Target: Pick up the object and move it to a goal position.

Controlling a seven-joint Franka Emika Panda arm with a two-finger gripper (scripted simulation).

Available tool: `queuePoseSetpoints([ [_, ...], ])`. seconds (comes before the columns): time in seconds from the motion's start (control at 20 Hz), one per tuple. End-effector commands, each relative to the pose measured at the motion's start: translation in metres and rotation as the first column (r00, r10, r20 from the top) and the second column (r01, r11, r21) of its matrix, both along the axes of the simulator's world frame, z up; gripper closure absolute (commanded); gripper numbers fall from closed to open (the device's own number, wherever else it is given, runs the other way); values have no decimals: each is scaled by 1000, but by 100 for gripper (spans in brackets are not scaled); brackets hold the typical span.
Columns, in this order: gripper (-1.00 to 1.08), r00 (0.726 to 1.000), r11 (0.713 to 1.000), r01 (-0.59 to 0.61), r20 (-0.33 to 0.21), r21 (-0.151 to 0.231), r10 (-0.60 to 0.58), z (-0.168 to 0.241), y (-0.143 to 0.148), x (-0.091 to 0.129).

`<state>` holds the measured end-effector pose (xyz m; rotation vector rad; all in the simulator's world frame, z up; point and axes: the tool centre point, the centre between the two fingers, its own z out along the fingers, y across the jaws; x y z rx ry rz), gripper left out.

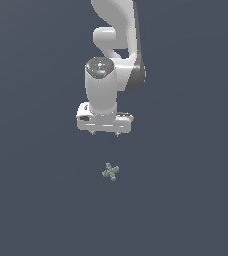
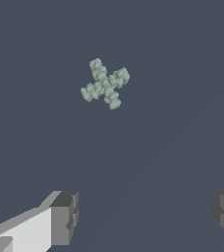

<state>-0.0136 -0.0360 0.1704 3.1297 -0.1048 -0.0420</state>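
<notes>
Jaws wide apart, nothing held; gripper (image 1: pixel 104 133) hangs above the counter (image 1: pixel 31 200). Object (image 1: pixel 110 171) lies flat on counter, apart from the fingers (image 2: pixel 65 216), prob. lining up for descent.

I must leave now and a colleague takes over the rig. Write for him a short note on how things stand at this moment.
Pincer: open, empty, hanging above the floor with its fingers spread wide.
Object: the small grey-green cross-shaped cluster lies on the dark floor, apart from the pincer and not between its fingers.
Done: nothing is grasped.
Left: bring the pincer over the cluster, lower, close on it, lift, carry to the goal. No goal marker shows in either view.
</notes>
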Motion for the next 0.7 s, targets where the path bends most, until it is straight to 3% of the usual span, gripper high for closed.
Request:
queuePoseSetpoints([
  [0.0, -92, 1000, 1000, 0, 0, 0, 0, 0, 0, 0],
  [0.4, -92, 998, 998, -64, 12, 11, 64, 11, 26, 6],
  [0.65, -92, 998, 998, -64, 12, 11, 64, 11, 26, 7],
])
